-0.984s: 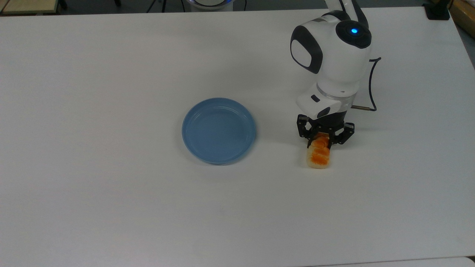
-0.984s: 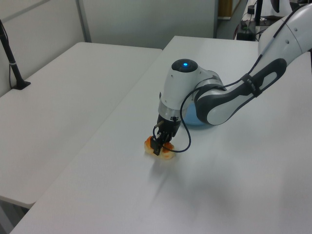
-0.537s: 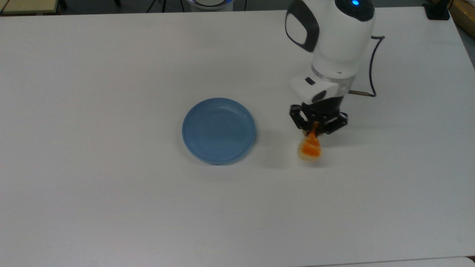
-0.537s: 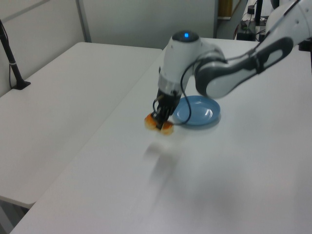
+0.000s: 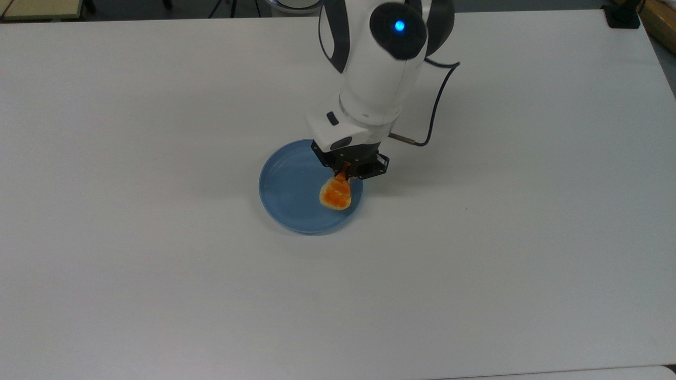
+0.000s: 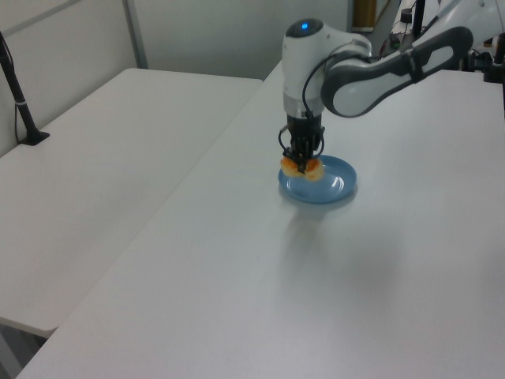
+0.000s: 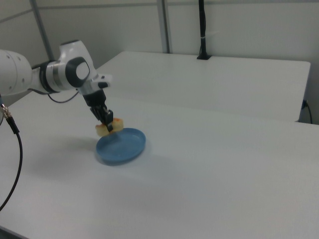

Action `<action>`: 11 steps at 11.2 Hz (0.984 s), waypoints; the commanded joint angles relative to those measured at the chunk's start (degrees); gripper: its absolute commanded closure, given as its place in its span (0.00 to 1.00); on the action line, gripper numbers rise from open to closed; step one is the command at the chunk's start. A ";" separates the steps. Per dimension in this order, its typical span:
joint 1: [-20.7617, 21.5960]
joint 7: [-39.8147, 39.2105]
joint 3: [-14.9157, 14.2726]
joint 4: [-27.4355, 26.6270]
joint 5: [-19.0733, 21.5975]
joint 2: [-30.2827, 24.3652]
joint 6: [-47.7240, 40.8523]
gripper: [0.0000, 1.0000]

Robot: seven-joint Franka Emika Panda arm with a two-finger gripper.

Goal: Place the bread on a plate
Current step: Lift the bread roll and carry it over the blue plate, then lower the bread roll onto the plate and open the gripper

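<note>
The bread [image 5: 336, 193] is a small roll with a glossy orange-brown ridged top and pale sides. It hangs tilted in the air, with my gripper [image 5: 345, 171] shut on its middle. It hovers over the right part of the round light-blue plate [image 5: 288, 186] in the top view. In the left view the bread [image 6: 302, 167] sits above the plate's [image 6: 335, 187] left edge, under the gripper [image 6: 301, 160]. From the right view the bread [image 7: 111, 126] is held just above the plate's [image 7: 124, 146] far left rim by the gripper [image 7: 108, 124].
A wide white table [image 5: 132, 274] carries the plate. A black cable [image 5: 435, 111] loops off the wrist on the top view's right. A second white table [image 6: 95, 166] stands beside it, with a black post [image 6: 20, 103] at its far side.
The arm has lifted the bread off the table and carried it to the top view's left, from bare tabletop to above the plate. The plate has not moved.
</note>
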 commanded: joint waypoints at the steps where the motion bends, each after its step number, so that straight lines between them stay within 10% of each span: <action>1: -0.58 -0.49 -0.47 -5.25 0.08 -0.14 2.72 0.86; 2: -0.94 -0.58 -0.47 -5.96 0.34 -0.14 2.90 0.81; 4: -1.21 -0.49 -1.09 -6.49 0.26 -0.14 2.91 0.00; 11: -9.27 -15.48 -1.71 -5.96 3.94 -16.20 -8.59 0.00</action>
